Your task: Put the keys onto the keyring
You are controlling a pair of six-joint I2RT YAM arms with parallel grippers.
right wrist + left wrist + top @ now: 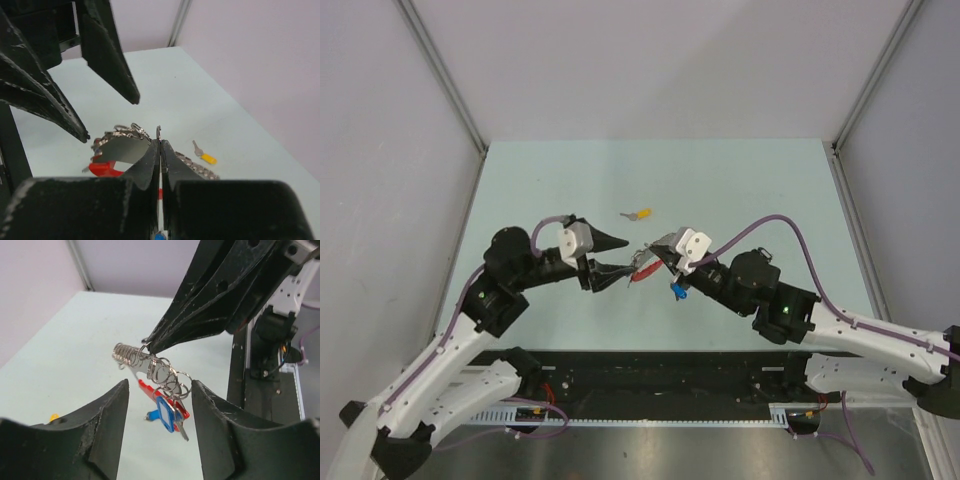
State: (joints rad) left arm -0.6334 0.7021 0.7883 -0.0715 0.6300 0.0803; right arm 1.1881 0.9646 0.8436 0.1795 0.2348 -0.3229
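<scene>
My right gripper (160, 143) is shut on the keyring (158, 132), whose thin silver ring pokes up between the fingertips. From it hang the silver chain (127, 354), several small rings and the red strap (148, 389), all held above the table. A blue-capped key (165, 413) dangles from the ring cluster. My left gripper (160, 386) is open, its fingers (104, 426) on either side of the hanging bunch and touching nothing. From above, the two grippers (620, 258) (643, 252) meet tip to tip at mid-table. A yellow-capped key (641, 213) lies alone on the table beyond them.
The pale green table (540, 190) is fenced by grey walls with metal posts at the back corners. A second blue piece (677, 291) shows under the right wrist. Cables and the black base rail (660, 375) run along the near edge.
</scene>
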